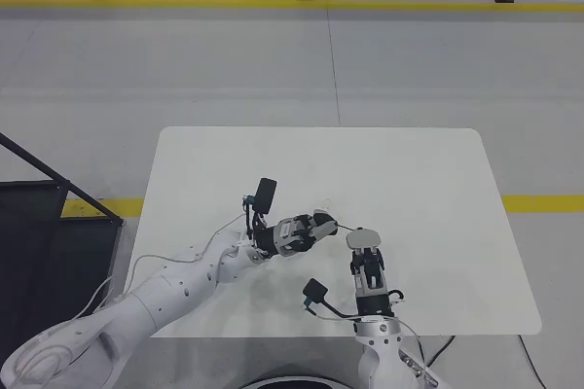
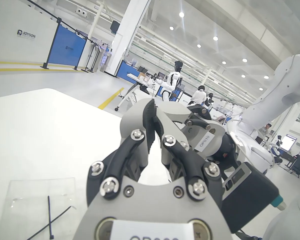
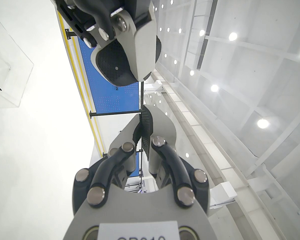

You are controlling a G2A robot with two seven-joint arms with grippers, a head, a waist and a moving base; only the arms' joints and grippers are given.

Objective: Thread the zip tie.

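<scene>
Zip tie (image 3: 141,96) gripped by clenched left fingers (image 2: 133,118) and clenched right fingers (image 3: 162,123), spare ties (image 2: 50,216) in clear tray (image 2: 27,193)

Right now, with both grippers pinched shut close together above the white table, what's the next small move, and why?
Probably ease the right gripper slightly toward the left gripper, feeding the thin black zip tie. Both are shut, tips nearly meeting above the white table, a short strap bridging them. Whether the tail has entered the head is too small to tell.
</scene>
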